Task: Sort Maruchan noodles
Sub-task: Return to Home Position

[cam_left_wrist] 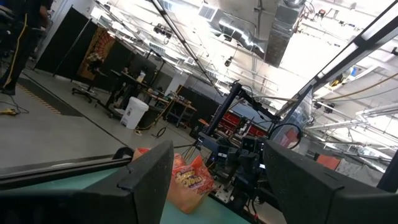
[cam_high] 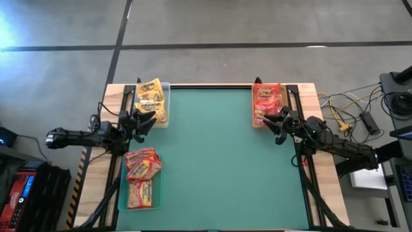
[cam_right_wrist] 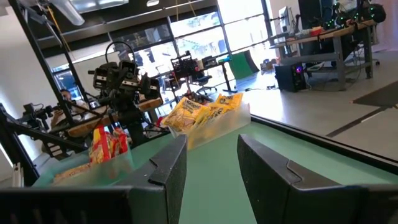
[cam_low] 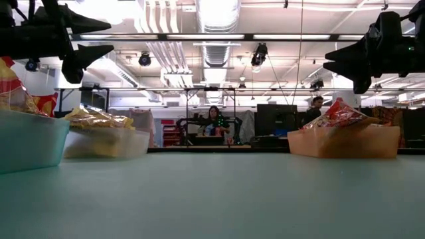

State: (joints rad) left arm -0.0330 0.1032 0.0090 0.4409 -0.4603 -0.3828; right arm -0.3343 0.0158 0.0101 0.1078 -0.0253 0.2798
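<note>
Packets of Maruchan noodles sat sorted in three trays on a green-topped desk (cam_high: 206,161). Nearest, at the desk's left edge, a green tray (cam_low: 33,143) held the red-orange packets (cam_high: 141,169), piled loosely. Just beyond it the left tool (cam_high: 148,121) hung above the desk, its two fingers spread wide with nothing between them. Level with it on the opposite side, the right tool (cam_high: 271,122) hung likewise, fingers parted a little less and also empty. At the far left corner, a clear tray (cam_low: 106,143) held the yellow packets (cam_high: 150,96). At the far right corner, a tan tray (cam_low: 345,143) held the red packets (cam_high: 268,100). Every packet in view lay inside a tray, so the sorting looked finished. Such packets would likely be light, with thin crinkly film that slides easily and a brittle noodle block inside. A gentle pinch across the narrow width, near the middle of the topmost one, would probably hold best. Beyond the desk, a person (cam_low: 214,119) and a second person (cam_low: 317,103) showed in a workshop.
</note>
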